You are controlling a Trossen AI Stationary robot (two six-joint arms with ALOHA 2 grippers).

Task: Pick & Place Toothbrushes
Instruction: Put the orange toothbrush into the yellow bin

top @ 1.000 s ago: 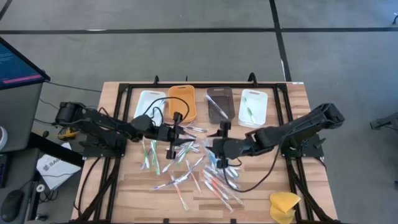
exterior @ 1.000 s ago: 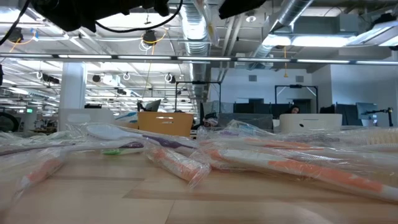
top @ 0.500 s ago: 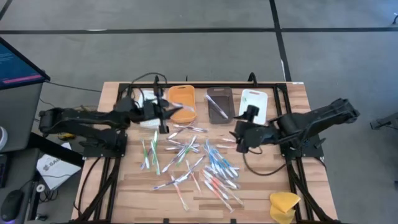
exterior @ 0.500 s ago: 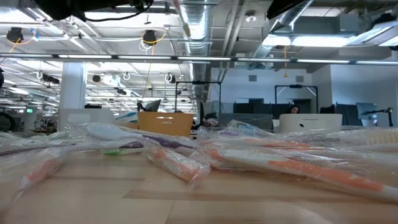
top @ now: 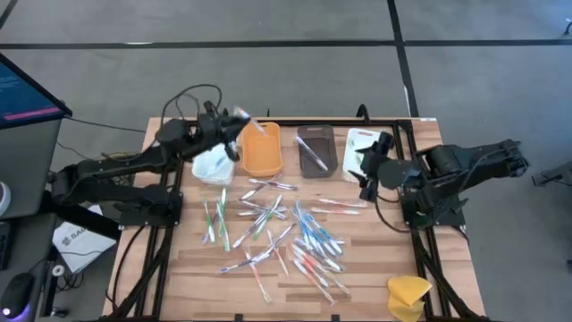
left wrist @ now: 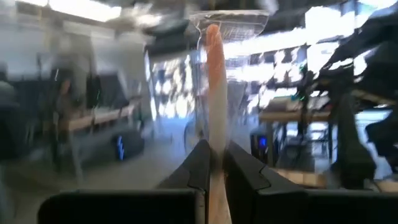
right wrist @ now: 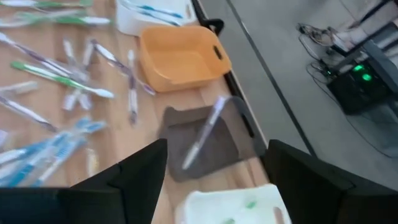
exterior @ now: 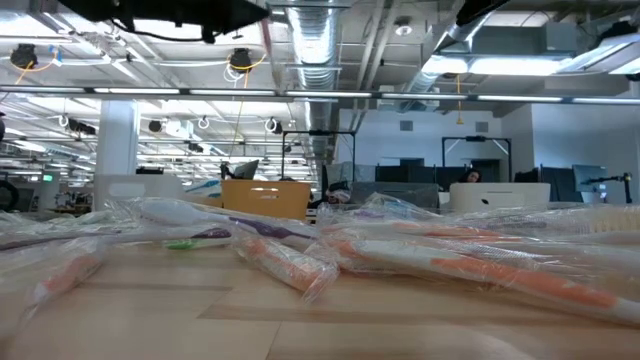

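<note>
An orange-handled toothbrush (left wrist: 214, 74) in a clear wrapper sticks out past the shut fingers of my left gripper (top: 238, 125), which hangs above the far-left trays, between the white tray (top: 213, 165) and the orange tray (top: 262, 150). My right gripper (right wrist: 224, 186) is open and holds nothing; it hovers over the right white tray (top: 362, 143), beside the brown tray (right wrist: 211, 140), where a purple toothbrush (right wrist: 202, 134) lies. Several wrapped toothbrushes (top: 277, 224) lie scattered flat on the table's middle. My left gripper pinches the orange toothbrush's handle (left wrist: 212, 158) between its two fingers, which lie along the brush. The brush runs on past the fingertips (left wrist: 200, 163) inside its clear wrapper (left wrist: 230, 25). It is lifted clear of the table and trays, and the gripper points about level.
A black frame (top: 295, 123) borders the wooden table. A yellow sponge-like lump (top: 408, 295) sits at the near right corner. In the low view, wrapped toothbrushes (exterior: 300, 265) fill the foreground. A monitor (top: 22, 89) stands off the table's left.
My left gripper has risen from the pile and swung toward the far-left trays with the orange toothbrush, tipping from a downward slant to about level. My right gripper has drawn back from the pile toward the table's right and far edge, and upward, to above the right white tray.
</note>
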